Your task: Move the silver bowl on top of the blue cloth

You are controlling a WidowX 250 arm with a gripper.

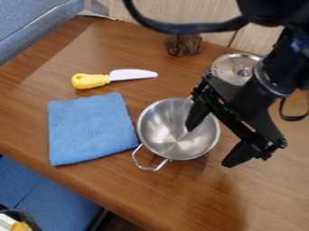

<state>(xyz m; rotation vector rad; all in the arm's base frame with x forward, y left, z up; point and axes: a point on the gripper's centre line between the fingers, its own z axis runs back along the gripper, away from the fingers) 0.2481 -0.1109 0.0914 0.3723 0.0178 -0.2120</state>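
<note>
Camera view: one black robot arm (269, 85), entering from the upper right, angled downward toward the near side, with its wrist beyond and to the right of the silver bowl (175, 135). One black gripper (209, 147), tilted, hung at the right side of the silver bowl, its two fingers spread wide apart. The first finger lay over the bowl's interior; the second stood outside the bowl, to its right. Seen from this angle, the bowl's right rim passed between them, with nothing gripped; whether either finger touched the metal could not be told. One silver bowl, upright on the wooden table (181, 198), below and to the left of the gripper's wrist, and off the cloth. One wire handle (147, 164) projected from its near left side; a second, at the far side, was mostly hidden by the gripper. One blue cloth (91, 128), laid flat just beside the silver bowl, on its left. One toy knife (114, 78), yellow handle and pale blade, beyond the silver bowl and to its left. One round metal lid (225, 67) with a knob, beyond the silver bowl and to its right, partly covered by the arm. One brown object (184, 44), kind unclear, well beyond the silver bowl.
</note>
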